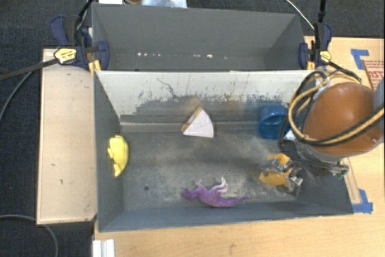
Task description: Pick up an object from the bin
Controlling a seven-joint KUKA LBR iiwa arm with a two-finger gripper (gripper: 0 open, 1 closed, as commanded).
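My gripper (294, 179) is low in the bin's right front corner, below the arm's wrist. A small orange-yellow thing (274, 176) lies right against its left side, and I cannot tell whether it is held. A blue cup-like thing (272, 121) stands just behind, by the back wall at the right. A purple lizard toy (213, 194) lies on the floor to the gripper's left, near the front wall.
A white and pink wedge (198, 124) sits at the middle of the back wall. A yellow lumpy toy (118, 154) rests against the left wall. The arm's wrist hangs over the bin's right rim.
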